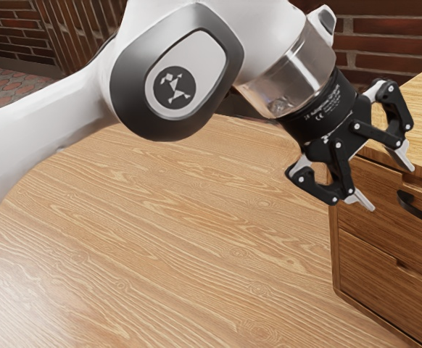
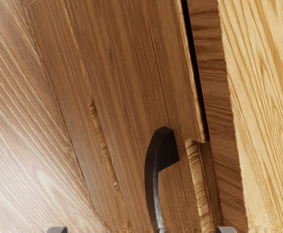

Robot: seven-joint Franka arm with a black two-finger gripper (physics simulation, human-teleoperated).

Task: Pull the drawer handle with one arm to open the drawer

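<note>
A wooden cabinet (image 1: 385, 254) stands at the exterior view's right, with a top drawer (image 1: 385, 217) and a lower drawer front beneath it. The top drawer carries a black curved handle (image 1: 418, 209); in the wrist view the same handle (image 2: 158, 165) lies just ahead of my hand. My black gripper (image 1: 383, 183) hangs open at the cabinet's near top corner, a short way from the handle and not touching it. The top drawer front (image 2: 132, 97) stands slightly out from the cabinet frame, with a dark gap beside it.
A wide wooden tabletop (image 1: 160, 232) spreads to the exterior view's left of the cabinet. A brick wall (image 1: 385, 36) runs behind. My white arm (image 1: 167, 72) crosses the upper left of the exterior view.
</note>
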